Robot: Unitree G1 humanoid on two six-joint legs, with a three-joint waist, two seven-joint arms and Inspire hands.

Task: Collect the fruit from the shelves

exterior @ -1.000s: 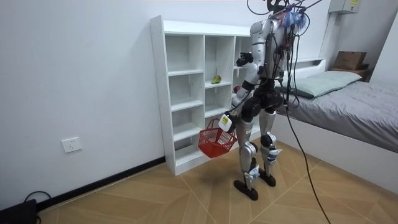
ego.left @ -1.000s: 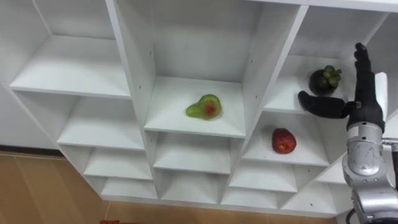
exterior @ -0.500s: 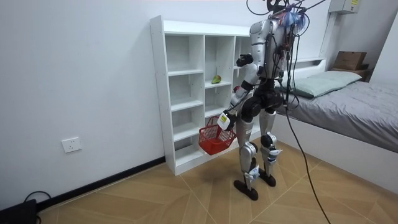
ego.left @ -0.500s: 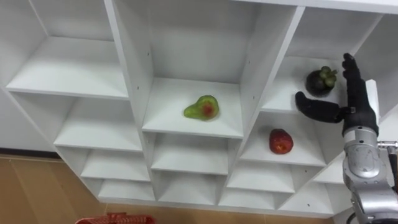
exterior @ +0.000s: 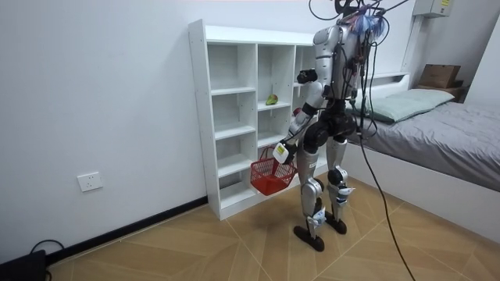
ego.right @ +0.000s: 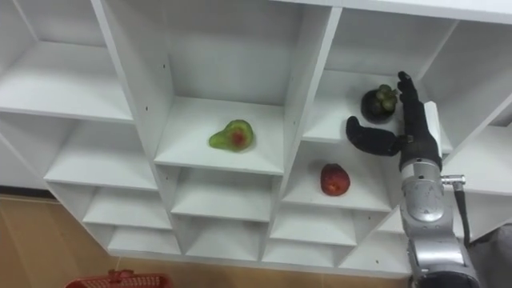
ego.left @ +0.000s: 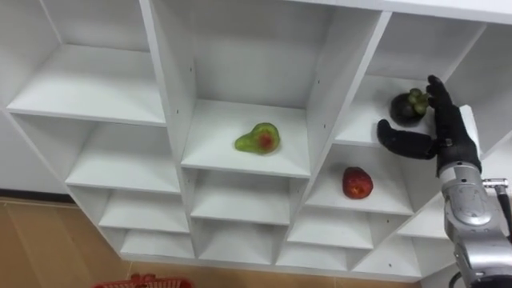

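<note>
Right robot hand [ego.left: 442, 140] closer to the mangosteen [ego.left: 406, 106], fingers straight

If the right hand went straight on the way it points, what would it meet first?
Probably the dark mangosteen, just ahead of the open right hand in the upper right compartment; depth is unclear.

The right hand [ego.left: 450, 138] is matte black, with a small white tag at its back. Just below the hand sits a ribbed silver cuff, then a rounded grey metal forearm with a thin dark cable alongside. Far below the hand, the hips are black and the legs silver with dark joints. Above it, tangled cables, seemingly red and blue, crown the head.
</note>
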